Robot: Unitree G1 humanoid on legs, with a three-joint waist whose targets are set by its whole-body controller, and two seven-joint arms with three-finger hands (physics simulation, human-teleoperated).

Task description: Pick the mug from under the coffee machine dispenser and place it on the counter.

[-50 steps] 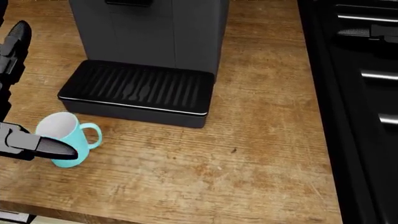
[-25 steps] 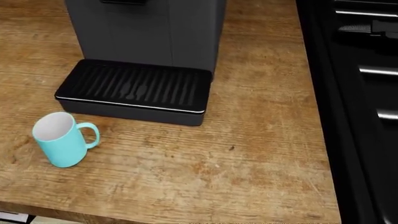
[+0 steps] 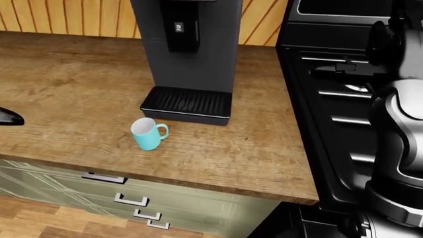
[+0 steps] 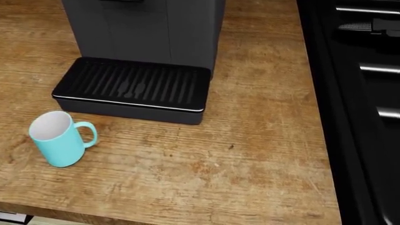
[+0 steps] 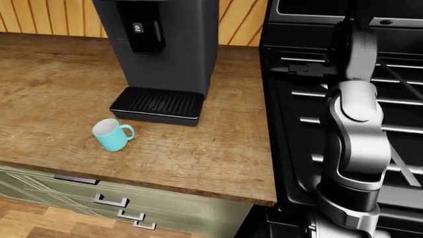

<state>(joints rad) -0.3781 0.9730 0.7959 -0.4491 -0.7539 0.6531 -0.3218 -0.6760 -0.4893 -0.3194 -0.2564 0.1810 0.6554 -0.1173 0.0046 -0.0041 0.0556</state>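
The wooden desk (image 4: 262, 154) carries the coffee machine (image 3: 192, 44) with its drip tray (image 4: 131, 89) bare. The mug (image 4: 56, 139) stands upright on the desk, just below-left of the tray, handle pointing right. The left hand (image 3: 8, 117) shows only as a tip, well left of the mug and nearer it; its finger state cannot be told. The right hand is over the stove.

Mug (image 4: 57, 138) upright on the desk (image 4: 250, 159) toward the head view's lower left, just below and left of the drip tray (image 4: 132, 89) at the coffee machine's (image 3: 192, 44) foot, stove (image 3: 343, 99) along the desk's right edge, drawers (image 3: 132, 201) beneath.
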